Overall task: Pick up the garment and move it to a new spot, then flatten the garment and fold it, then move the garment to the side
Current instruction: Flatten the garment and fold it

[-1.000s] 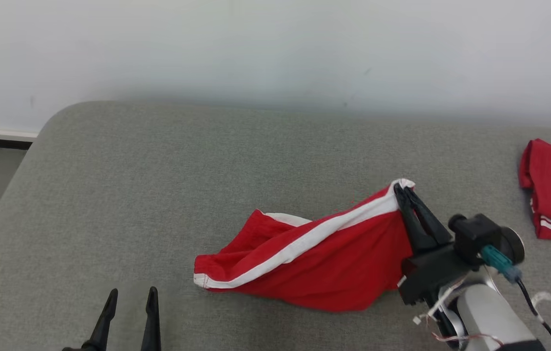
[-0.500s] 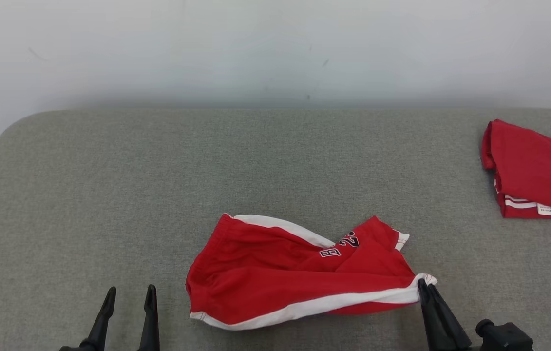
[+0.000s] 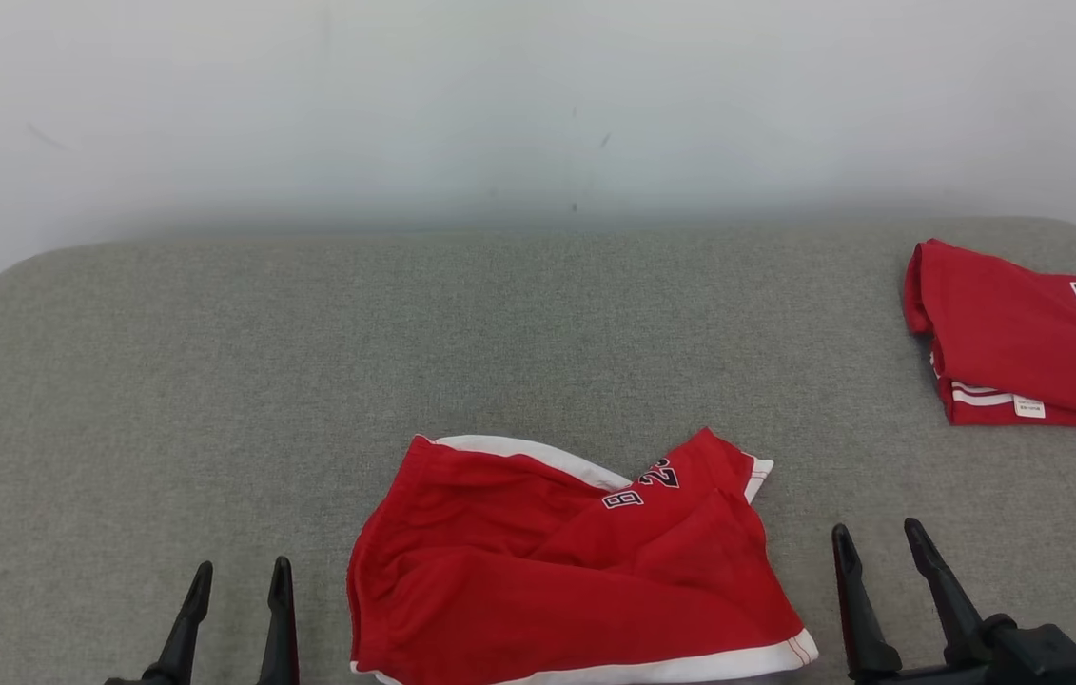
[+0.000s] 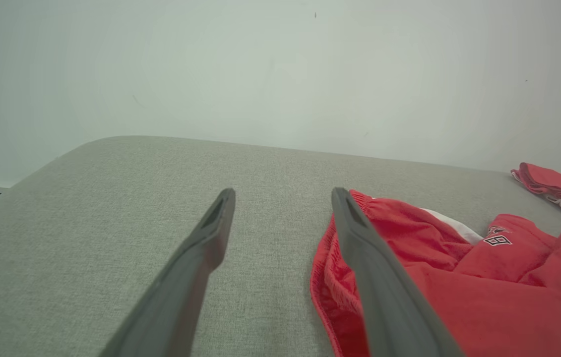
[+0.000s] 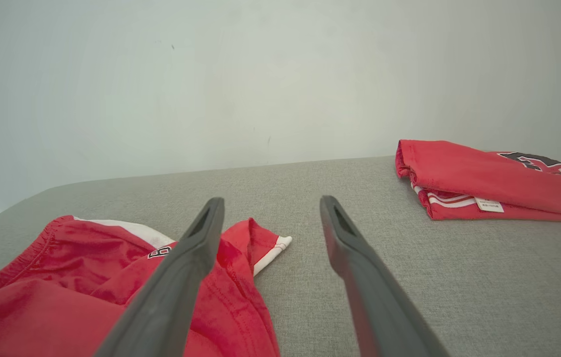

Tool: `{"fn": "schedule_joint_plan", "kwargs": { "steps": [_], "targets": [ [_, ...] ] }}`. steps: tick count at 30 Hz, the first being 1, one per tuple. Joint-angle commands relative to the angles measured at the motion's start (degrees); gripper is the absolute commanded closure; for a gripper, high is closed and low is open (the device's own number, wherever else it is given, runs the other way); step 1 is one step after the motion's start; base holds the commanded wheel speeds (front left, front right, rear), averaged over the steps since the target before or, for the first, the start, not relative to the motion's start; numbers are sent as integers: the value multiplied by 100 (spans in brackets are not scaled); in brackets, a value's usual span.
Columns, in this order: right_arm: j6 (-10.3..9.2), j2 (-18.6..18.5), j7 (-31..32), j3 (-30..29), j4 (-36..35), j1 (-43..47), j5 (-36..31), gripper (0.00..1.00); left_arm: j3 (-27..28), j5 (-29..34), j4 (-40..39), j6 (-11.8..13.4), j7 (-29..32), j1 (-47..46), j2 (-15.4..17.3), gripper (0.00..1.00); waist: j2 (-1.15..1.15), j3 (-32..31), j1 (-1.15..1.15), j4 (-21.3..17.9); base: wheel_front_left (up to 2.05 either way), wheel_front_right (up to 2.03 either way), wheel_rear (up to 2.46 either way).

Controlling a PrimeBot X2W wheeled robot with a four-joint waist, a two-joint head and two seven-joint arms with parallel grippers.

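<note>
The red shorts (image 3: 557,580) lay crumpled on the near middle of the grey cushioned surface (image 3: 214,381), between the two grippers. Their long axis ran across the robot's front: the gathered waistband (image 4: 321,277) faced the robot's left and the leg hems faced its right. A white stripe (image 3: 690,666) ran along the near edge, and another showed at the far edge. The farther leg was folded up over the nearer one, showing a dark number print (image 3: 642,485) and a white-trimmed hem (image 3: 754,473).

The left gripper (image 3: 242,566) stood just beside the waistband end, clear of the cloth, with its fingers apart and nothing between them. The right gripper (image 3: 875,529) stood just beside the near right corner of the shorts, also spread and empty, not touching the fabric.

Well apart, at the far right of the surface, sat a folded red garment (image 3: 1023,342) with a dark number and a small white tag. A plain white wall (image 3: 499,95) rose behind the surface.
</note>
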Motion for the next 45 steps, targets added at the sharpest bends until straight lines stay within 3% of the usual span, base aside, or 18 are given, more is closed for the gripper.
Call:
{"fn": "schedule_joint_plan", "kwargs": {
  "steps": [1, 16, 31, 39, 45],
  "targets": [
    [-17, -74, -35, -41, -51, 52, -25, 0, 7, 58, -4, 5, -17, 30, 16, 0, 0, -50, 0, 2, 0, 0, 0],
    [-17, -57, -47, -411, -449, 577, 34, 0, 170, 77, -125, 4, -17, 290, 69, 0, 0, -180, 0, 85, 0, 0, 0],
    [-16, 36, -48, -378, -412, 683, -3, 0, 191, 188, -192, 4, -17, 451, 282, 0, 0, -223, 0, 117, 0, 0, 0],
    [-17, -187, -41, -145, 60, 531, -75, 0, -439, 85, 100, 4, -17, 490, 654, 0, 0, -184, 0, 128, 0, 0, 0],
    [-17, -376, -15, 161, 968, 220, 30, 0, -1451, -46, 666, 5, -17, 122, 1018, 0, 0, -21, 0, 167, 0, 0, 0]
  ]
}}
